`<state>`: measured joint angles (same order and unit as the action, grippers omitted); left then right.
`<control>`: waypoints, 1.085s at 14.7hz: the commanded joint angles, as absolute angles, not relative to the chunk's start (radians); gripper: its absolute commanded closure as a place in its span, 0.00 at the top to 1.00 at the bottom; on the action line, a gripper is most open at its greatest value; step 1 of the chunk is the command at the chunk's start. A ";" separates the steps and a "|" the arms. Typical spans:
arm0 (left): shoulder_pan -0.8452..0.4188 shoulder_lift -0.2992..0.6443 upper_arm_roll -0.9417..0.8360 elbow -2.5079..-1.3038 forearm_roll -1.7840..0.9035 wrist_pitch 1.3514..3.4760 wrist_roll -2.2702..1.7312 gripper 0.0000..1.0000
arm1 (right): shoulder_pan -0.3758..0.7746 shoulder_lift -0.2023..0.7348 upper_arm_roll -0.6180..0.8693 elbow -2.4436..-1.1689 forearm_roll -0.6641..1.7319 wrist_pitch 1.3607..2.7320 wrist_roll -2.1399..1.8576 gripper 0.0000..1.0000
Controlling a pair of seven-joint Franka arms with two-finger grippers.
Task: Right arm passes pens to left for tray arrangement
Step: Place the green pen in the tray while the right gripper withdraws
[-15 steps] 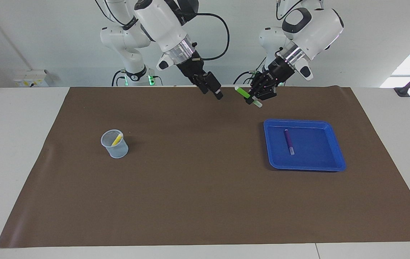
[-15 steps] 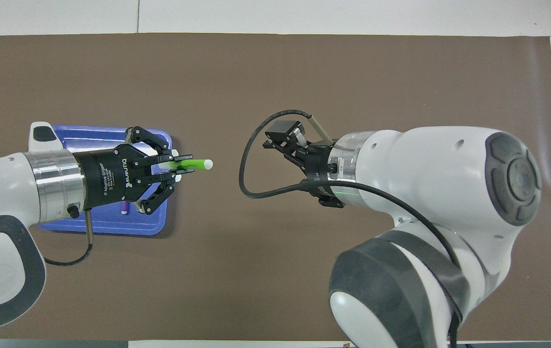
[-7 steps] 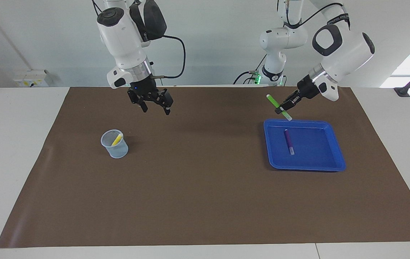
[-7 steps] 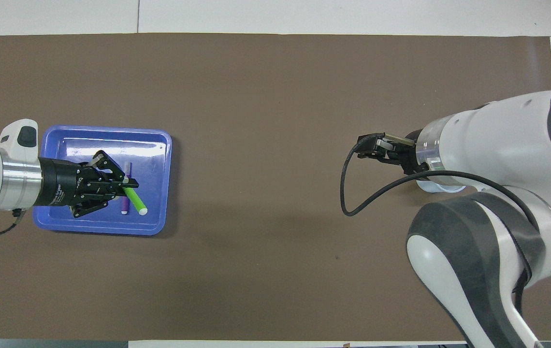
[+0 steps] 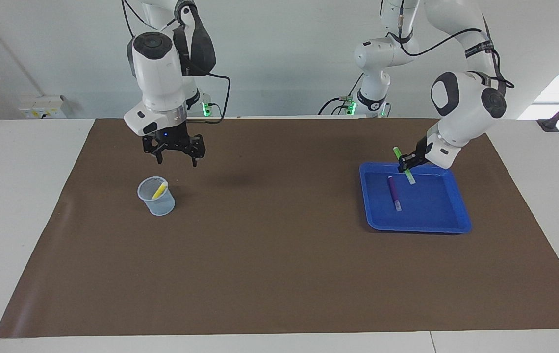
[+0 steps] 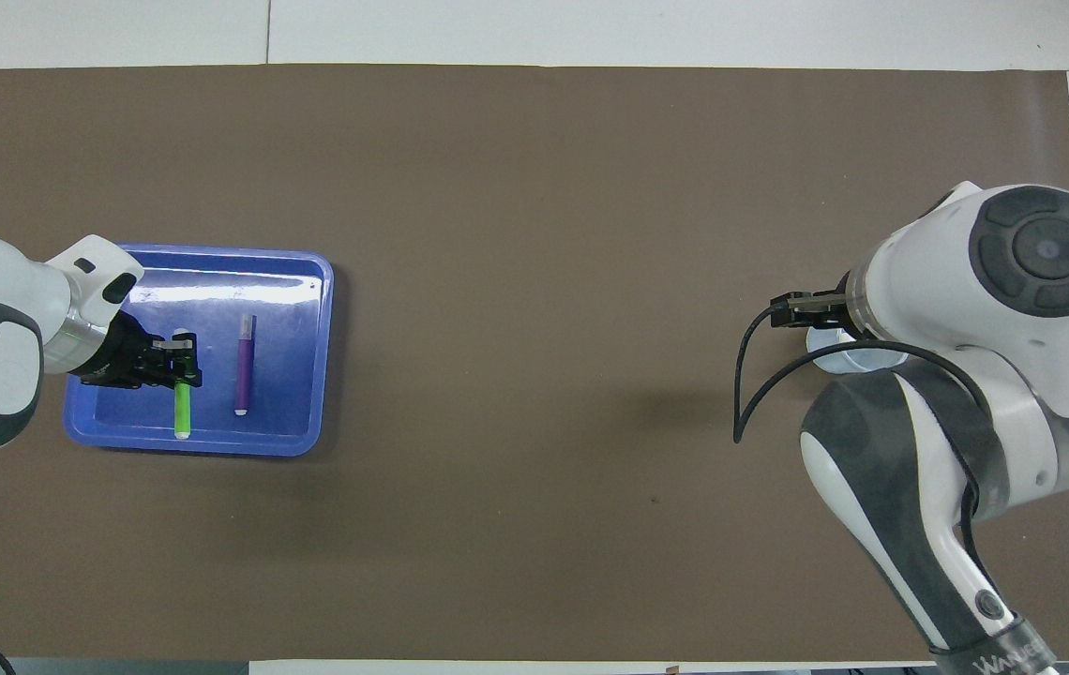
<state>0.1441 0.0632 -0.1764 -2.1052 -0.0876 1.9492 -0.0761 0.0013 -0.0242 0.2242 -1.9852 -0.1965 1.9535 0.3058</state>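
My left gripper [image 5: 405, 165] is shut on the green pen [image 5: 396, 152] and holds it tilted over the blue tray [image 5: 436, 228], at the side nearer the robots. In the overhead view the green pen [image 6: 182, 414] pokes out of the left gripper [image 6: 180, 367] beside the purple pen [image 6: 243, 366]. The purple pen [image 5: 393, 192] lies flat in the tray [image 6: 295, 281]. My right gripper [image 5: 177, 160] hangs open and empty just above the translucent cup [image 5: 158, 198]. The yellow pen [image 5: 160, 189] stands in that cup. The right arm hides most of the cup [image 6: 849, 354] from overhead.
A brown mat [image 5: 279, 264] covers most of the white table. The cup stands toward the right arm's end and the tray toward the left arm's end. A loose black cable [image 6: 745, 394] loops from the right wrist.
The left gripper carried the green pen from the table's middle to over the tray and lowered it. The right gripper swung away from the middle to above the cup.
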 commanded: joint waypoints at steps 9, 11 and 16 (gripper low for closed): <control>0.181 0.247 -0.181 -2.065 0.097 2.141 -0.014 0.00 | -0.009 0.031 0.216 -2.126 -0.419 2.063 0.276 0.80; 0.181 0.245 -0.181 -2.069 0.097 2.146 -0.015 0.00 | -0.011 0.026 0.209 -2.143 -0.437 2.069 0.276 0.75; 0.179 0.245 -0.181 -2.077 0.097 2.157 -0.025 0.86 | -0.011 0.023 0.187 -2.161 -0.451 2.102 0.278 0.67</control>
